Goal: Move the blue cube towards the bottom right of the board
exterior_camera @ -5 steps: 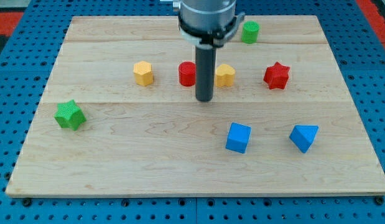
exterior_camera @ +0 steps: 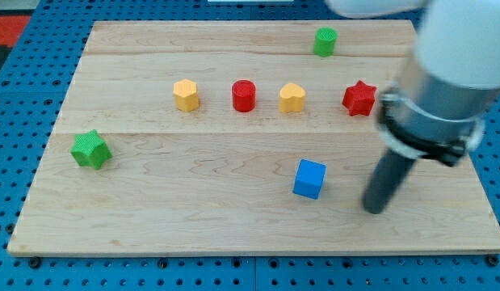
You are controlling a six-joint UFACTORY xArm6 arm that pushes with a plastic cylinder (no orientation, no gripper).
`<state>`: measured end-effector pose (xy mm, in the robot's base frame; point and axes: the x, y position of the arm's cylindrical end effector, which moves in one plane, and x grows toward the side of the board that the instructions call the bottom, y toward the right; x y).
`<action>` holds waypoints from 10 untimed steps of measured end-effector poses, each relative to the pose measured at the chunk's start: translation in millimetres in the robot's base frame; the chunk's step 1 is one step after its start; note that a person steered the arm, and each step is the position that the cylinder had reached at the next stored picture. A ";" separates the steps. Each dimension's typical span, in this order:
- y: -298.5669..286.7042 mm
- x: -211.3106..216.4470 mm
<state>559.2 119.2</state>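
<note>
- My tip (exterior_camera: 376, 210) down on the wooden board (exterior_camera: 153, 218), near the blue cube (exterior_camera: 309, 179), on its right side in the view, not touching
- No pincer here, only a rod, holding nothing
- Blue cube at lower centre-right, below the yellow block (exterior_camera: 292, 97)

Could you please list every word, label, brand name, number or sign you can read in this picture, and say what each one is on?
None: no readable text, number or sign shows anywhere in this view.
The wooden board shows only bare grain.
The blue cube and the other coloured blocks carry no markings.
The arm above my tip is motion-blurred; no label can be made out on it.
</note>
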 end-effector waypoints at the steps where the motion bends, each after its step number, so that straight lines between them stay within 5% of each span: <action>1: -29.8 -27.6; 2: -27.6 -29.0; 3: -121.5 -31.2; 4: -156.6 -31.6; 5: -137.1 -64.1; 6: -216.3 -77.9; 7: -270.7 -39.4; 9: -198.8 19.1; 10: -240.3 4.1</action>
<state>563.3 -121.1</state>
